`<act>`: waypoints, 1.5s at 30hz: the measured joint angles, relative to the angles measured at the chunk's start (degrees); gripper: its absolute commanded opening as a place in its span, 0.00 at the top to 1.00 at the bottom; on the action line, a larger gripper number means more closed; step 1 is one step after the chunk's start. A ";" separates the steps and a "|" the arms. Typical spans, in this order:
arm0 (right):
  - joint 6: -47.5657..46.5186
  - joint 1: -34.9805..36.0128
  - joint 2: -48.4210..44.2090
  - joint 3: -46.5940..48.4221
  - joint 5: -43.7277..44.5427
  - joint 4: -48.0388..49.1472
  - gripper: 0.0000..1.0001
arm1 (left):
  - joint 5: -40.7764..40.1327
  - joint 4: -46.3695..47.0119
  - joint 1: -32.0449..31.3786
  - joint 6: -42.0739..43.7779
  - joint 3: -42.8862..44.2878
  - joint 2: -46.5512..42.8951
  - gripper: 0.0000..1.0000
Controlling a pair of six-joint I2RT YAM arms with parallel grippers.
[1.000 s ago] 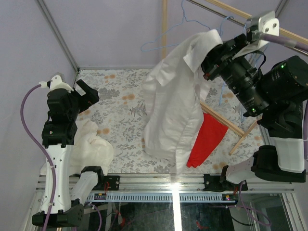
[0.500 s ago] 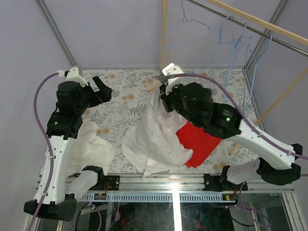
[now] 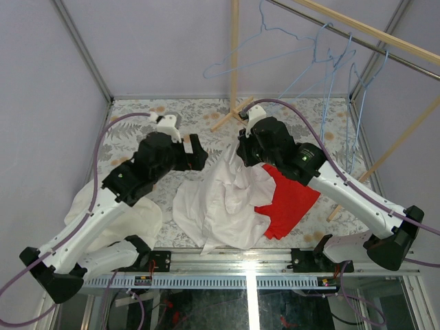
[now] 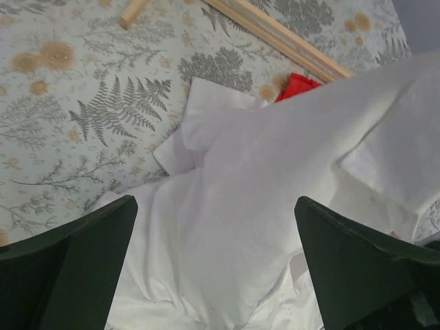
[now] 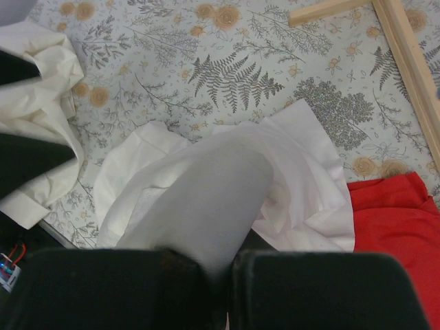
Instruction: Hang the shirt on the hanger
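Note:
The white shirt [image 3: 218, 205] lies heaped on the floral table, one fold drawn up to my right gripper [image 3: 242, 157], which is shut on it. In the right wrist view that fold [image 5: 206, 199] runs up between the closed fingers of the right gripper [image 5: 230, 265]. My left gripper [image 3: 197, 152] hovers open just left of it. In the left wrist view, the left gripper [image 4: 214, 261] straddles the shirt [image 4: 261, 206] without touching. A blue wire hanger [image 3: 227, 63] hangs empty high at the back, apart from both grippers.
A red cloth [image 3: 289, 203] lies partly under the shirt's right side. An off-white garment [image 3: 137, 213] is bunched at the near left. Several more blue hangers [image 3: 331, 62] hang from the rod at back right. Wooden rack bars [image 3: 381, 161] cross the right side and back.
My right arm came down from high at the back right, bringing the hanging shirt onto the table in a heap. My left arm swung right, over the shirt, still open.

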 measured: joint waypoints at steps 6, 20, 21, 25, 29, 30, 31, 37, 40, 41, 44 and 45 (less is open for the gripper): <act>1.92 -1.70 -1.22 -4.04 -4.74 2.69 0.97 | -1.68 4.55 -3.74 -0.92 -1.88 -0.17 0.04; 3.89 -1.70 -1.25 -5.99 -10.05 6.10 0.96 | 6.05 14.53 -9.86 3.08 -1.86 1.31 0.21; 3.96 -1.70 -1.25 -5.99 -10.27 6.29 0.96 | 6.21 14.56 -9.99 3.41 -1.84 1.81 0.21; 4.31 -1.70 -1.25 -5.99 -11.54 6.82 0.95 | 6.47 14.56 -10.71 4.70 -1.81 3.76 0.24; 4.66 -1.70 -1.22 -6.21 -12.46 7.10 0.95 | 5.95 14.47 -11.78 5.70 -1.20 5.68 0.37; 4.68 -1.73 -1.22 -6.34 -12.46 7.17 0.95 | 5.51 14.36 -11.96 6.08 -0.98 6.12 0.40; 4.83 -1.86 -1.22 -6.56 -12.68 7.30 0.95 | 4.92 14.16 -12.09 6.25 -0.72 6.47 0.43; 4.98 -1.92 -1.22 -6.93 -13.44 7.48 0.94 | 0.17 13.40 -12.13 7.69 0.68 7.65 0.71; 4.98 -1.92 -1.22 -6.93 -13.86 7.52 0.92 | -1.38 12.98 -12.13 8.46 1.31 7.72 0.93; 4.98 -1.92 -1.22 -6.93 -13.86 7.61 0.90 | -1.95 12.92 -12.13 8.85 1.53 7.76 0.99; 5.05 -1.92 -1.22 -6.97 -13.81 7.74 0.76 | -3.54 12.28 -12.20 9.07 2.23 7.87 1.00; 5.14 -1.92 -1.22 -7.13 -13.66 8.00 0.68 | -4.17 11.89 -12.20 9.03 2.49 7.93 1.00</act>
